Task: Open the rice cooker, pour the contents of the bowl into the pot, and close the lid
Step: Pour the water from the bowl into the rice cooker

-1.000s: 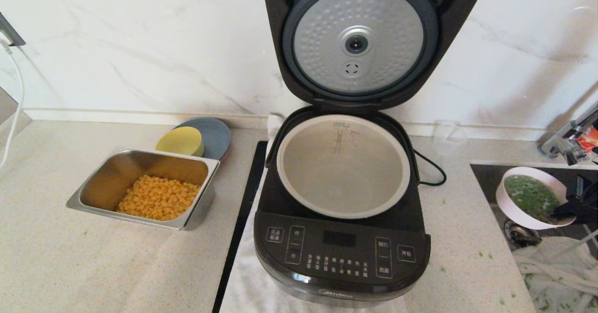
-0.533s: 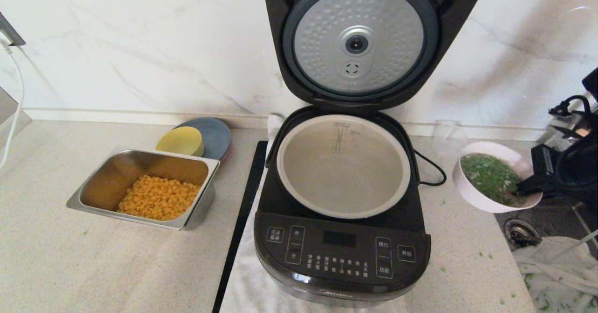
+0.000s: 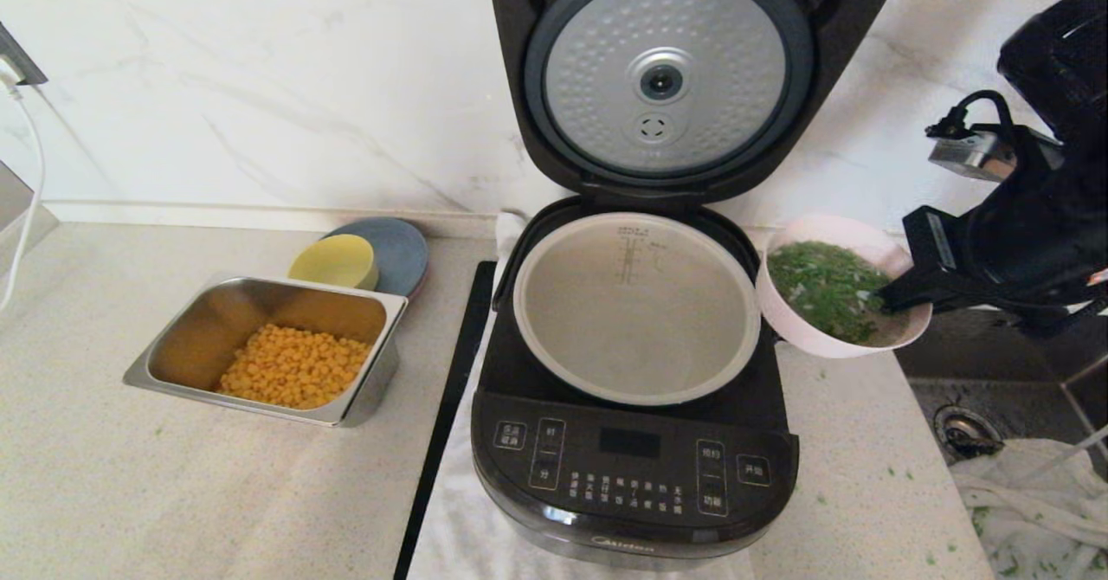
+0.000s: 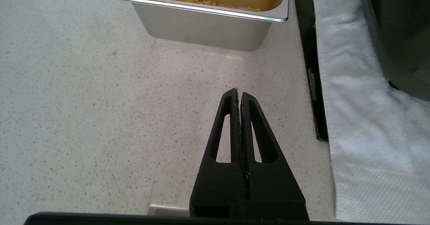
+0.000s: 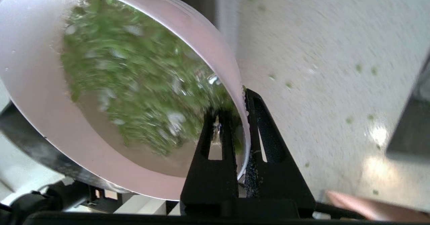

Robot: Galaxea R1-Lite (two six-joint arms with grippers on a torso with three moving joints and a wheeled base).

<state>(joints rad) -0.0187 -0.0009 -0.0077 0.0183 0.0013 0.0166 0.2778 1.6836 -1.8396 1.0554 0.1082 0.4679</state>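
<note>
The black rice cooker (image 3: 632, 467) stands at the centre of the counter with its lid (image 3: 666, 78) swung up against the wall, silver dimpled disc facing out. The light-grey pot (image 3: 636, 320) inside looks empty. My right gripper (image 3: 887, 299) (image 5: 237, 100) is shut on the rim of the pale-pink bowl (image 3: 809, 325) (image 5: 40, 94), which holds chopped green herbs. The bowl hangs in the air just beside the cooker's right edge, near the pot's rim. My left gripper (image 4: 239, 94) is shut and empty, low over the counter left of the cooker.
A steel tray of yellow corn (image 3: 268, 351) (image 4: 208, 23) sits left of the cooker, with a yellow bowl (image 3: 336, 261) on a blue plate (image 3: 400, 251) behind it. A white towel (image 4: 362, 100) lies under the cooker. The sink (image 3: 995, 389) is at the right.
My right arm has lifted the bowl out of the sink area and carried it up and leftward, to just beside the open cooker. Nothing else has moved.
</note>
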